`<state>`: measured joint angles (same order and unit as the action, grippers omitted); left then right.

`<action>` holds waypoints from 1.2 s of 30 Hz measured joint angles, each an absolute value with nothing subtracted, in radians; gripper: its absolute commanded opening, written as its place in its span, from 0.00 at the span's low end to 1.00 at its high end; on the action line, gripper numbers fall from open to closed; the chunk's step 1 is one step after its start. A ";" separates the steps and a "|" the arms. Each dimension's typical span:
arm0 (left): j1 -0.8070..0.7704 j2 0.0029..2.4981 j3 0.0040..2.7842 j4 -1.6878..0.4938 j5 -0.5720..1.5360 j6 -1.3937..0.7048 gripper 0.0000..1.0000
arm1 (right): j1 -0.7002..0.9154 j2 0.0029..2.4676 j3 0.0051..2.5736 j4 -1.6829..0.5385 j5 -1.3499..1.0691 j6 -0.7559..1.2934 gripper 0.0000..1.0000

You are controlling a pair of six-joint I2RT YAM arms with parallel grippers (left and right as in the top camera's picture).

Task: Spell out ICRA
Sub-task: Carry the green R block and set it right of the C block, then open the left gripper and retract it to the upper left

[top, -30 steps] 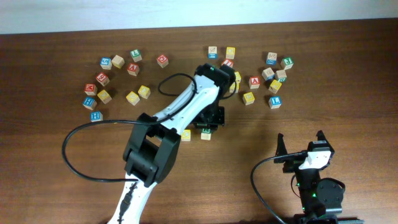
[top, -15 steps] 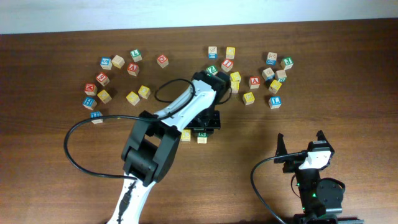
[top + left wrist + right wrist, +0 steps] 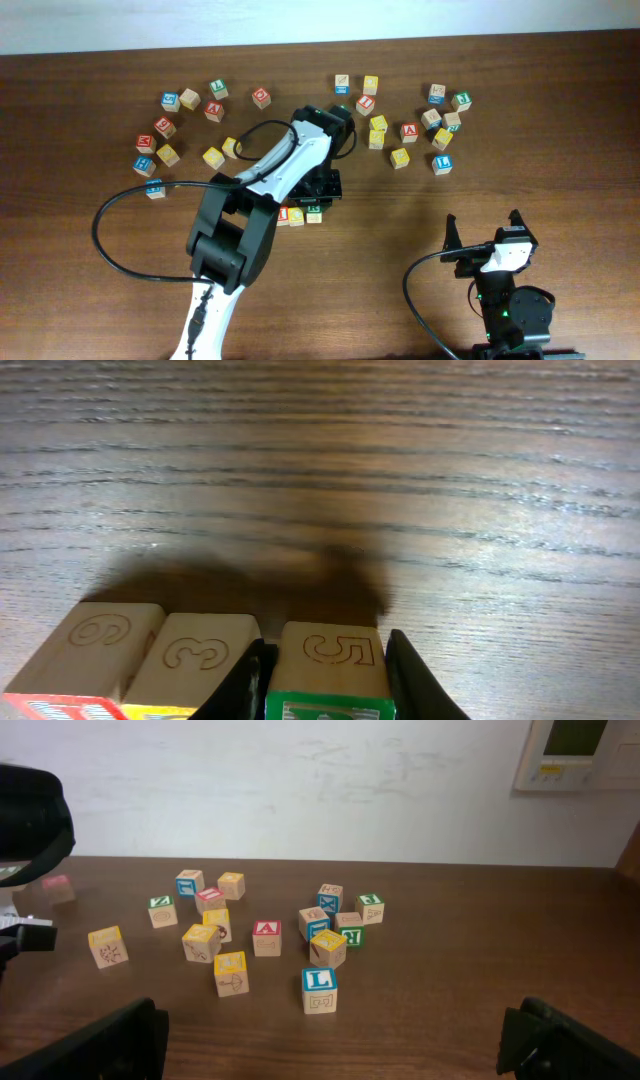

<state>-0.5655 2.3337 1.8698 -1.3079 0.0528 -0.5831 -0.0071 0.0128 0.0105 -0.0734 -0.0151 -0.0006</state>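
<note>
Cubes lie in a loose scatter (image 3: pixel 190 125) on the left of the dark wooden tabletop (image 3: pixel 560 120), and one of them, the left red A cube (image 3: pixel 213 110), shows what looks like an A on a red face. The left arm (image 3: pixel 270 185) stretches from the near edge toward the middle of the tabletop, its black cable looping out to the left.

Under its wrist a short row of three cubes sits on the wood. From the left wrist camera, the red cube (image 3: pixel 85 660) is leftmost, with a round digit carved on its side that may be a 6 or a 9. The yellow cube (image 3: pixel 200 660), with a 3 on its side, touches it. The green cube (image 3: pixel 330 660), with a 5 on its side, comes next. The left pincer (image 3: pixel 328 682) is narrowed on this green cube, one black finger (image 3: pixel 250 680) wedged between it and the yellow cube, the other against its far side. From overhead, the red cube reads I and the green cube reads R.

Further right, a second scatter (image 3: pixel 410 115) holds the right red A cube (image 3: pixel 409 131), well apart from the row. At the near right edge the right pincer (image 3: pixel 483 232) stands spread wide, holding nothing and clear of every cube.
</note>
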 measured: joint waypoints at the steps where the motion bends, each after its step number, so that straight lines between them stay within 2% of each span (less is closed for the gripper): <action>1: -0.569 2.334 1.870 -1.308 0.053 -0.581 0.22 | -0.007 0.013 0.010 -0.074 -0.015 0.000 0.98; 4: -0.581 2.334 1.870 -1.304 0.056 -0.580 0.23 | -0.007 0.013 0.010 -0.073 -0.015 -0.001 0.98; 10: -0.582 2.334 1.856 -1.293 0.056 -0.558 0.36 | -0.007 0.013 0.010 -0.073 -0.015 -0.001 0.98; 18: -0.583 2.334 1.872 -1.324 0.063 -0.540 0.34 | -0.007 0.013 0.010 -0.073 -0.015 -0.001 0.98; 24: -0.575 2.336 2.067 -1.418 0.014 -0.538 0.38 | -0.007 0.013 0.010 -0.073 -0.015 0.000 0.98; 26: -0.548 2.338 2.141 -1.470 0.006 -0.535 0.43 | -0.007 0.013 0.010 -0.073 -0.015 -0.001 0.99; 27: -0.525 2.339 2.183 -1.496 0.001 -0.531 0.77 | -0.007 0.013 0.010 -0.073 -0.015 -0.001 0.98; 28: -0.498 2.339 2.221 -1.516 -0.001 -0.531 0.98 | -0.007 0.013 0.010 -0.073 -0.015 0.000 0.98; 31: -0.402 2.339 2.303 -1.570 -0.014 -0.524 0.99 | -0.007 0.013 0.010 -0.074 -0.015 -0.001 0.98; 36: -0.155 2.339 2.317 -1.612 -0.094 -0.524 0.99 | -0.007 0.013 0.010 -0.073 -0.015 0.000 0.98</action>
<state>-0.1551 2.3386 2.3173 -1.6123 -0.0944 -0.5236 -0.0071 0.0132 0.0105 -0.0734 -0.0151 -0.0002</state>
